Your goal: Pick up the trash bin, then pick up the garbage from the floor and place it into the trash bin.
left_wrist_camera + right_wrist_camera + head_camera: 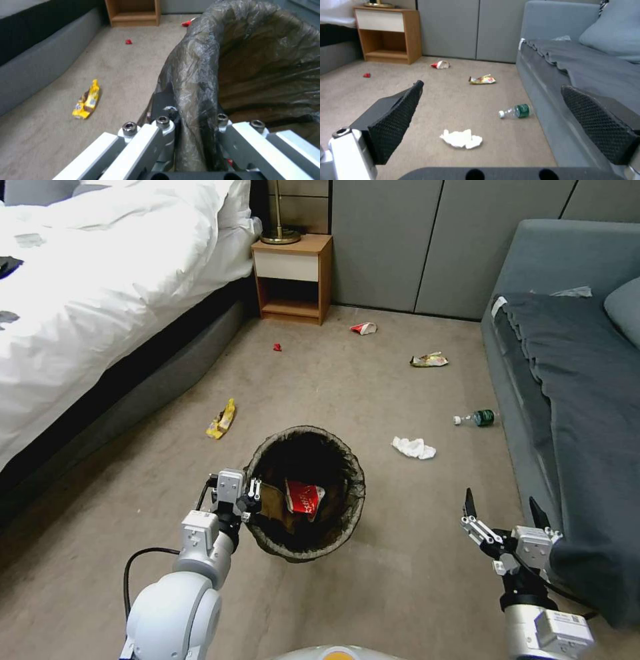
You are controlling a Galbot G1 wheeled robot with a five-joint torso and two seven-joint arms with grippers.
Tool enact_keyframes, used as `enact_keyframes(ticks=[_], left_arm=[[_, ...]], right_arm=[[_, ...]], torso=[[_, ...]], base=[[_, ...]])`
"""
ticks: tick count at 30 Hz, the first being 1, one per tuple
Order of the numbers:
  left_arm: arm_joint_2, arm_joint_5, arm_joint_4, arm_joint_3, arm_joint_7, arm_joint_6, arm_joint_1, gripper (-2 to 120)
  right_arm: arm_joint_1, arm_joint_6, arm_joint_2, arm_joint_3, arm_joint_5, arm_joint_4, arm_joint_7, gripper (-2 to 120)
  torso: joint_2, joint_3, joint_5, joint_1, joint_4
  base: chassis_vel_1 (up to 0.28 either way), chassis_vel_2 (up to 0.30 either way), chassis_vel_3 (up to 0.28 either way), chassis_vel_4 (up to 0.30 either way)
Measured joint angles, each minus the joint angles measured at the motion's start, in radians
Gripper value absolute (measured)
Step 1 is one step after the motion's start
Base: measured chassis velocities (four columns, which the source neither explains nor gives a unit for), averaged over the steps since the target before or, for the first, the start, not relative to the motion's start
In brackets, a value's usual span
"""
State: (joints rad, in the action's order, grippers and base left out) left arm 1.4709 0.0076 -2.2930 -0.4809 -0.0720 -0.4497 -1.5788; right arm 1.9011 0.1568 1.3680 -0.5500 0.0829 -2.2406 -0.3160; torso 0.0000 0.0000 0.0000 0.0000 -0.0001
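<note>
Dark brown-black bag plastic, folded over the rim of the trash bin, sits pinched between the fingers of the left gripper; in the left wrist view the rim runs straight down between the two finger linkages, one finger outside the wall and the other inside, so the jaws are clenched on the bin's near-left edge. That arm reaches forward from the lower left of the head view, elbow low and wrist raised, with the bin in front of the robot's middle and its mouth facing up toward the camera. Inside the bin lie a red-and-white wrapper and some crumpled brown paper. The right gripper hangs low beside the grey sofa, its black textured fingers spread wide with nothing between them, pointing forward over the floor. Ahead of those released jaws a white tissue lies on the carpet, with a green-labelled bottle just beyond it near the sofa base. Farther off lie a yellow snack wrapper by the bed, a second wrapper, a red-and-white scrap and a small red bit near the nightstand.
</note>
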Motion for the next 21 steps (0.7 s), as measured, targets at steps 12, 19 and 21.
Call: enact_keyframes(ticks=[12,19,21], left_arm=[[0.002,0.000,0.001,0.000,0.000,0.000,0.000,5],[0.003,0.001,0.000,0.002,0.000,-0.001,0.001,5],[0.003,0.001,0.000,0.002,0.000,-0.002,0.001,5]], right_arm=[[-0.002,-0.001,0.000,0.004,0.000,0.003,0.000,100],[-0.003,-0.001,0.001,0.008,-0.005,0.006,-0.006,100],[-0.003,-0.001,0.002,0.008,-0.005,0.006,-0.006,100]], torso=[[0.000,0.000,0.0002,0.000,0.0002],[0.000,0.000,-0.0001,0.000,0.0000],[0.000,0.000,0.0000,0.000,0.0000]], base=[[-0.174,0.187,0.181,-0.184],[-0.195,0.176,0.198,-0.189],[-0.185,0.154,0.153,-0.170]])
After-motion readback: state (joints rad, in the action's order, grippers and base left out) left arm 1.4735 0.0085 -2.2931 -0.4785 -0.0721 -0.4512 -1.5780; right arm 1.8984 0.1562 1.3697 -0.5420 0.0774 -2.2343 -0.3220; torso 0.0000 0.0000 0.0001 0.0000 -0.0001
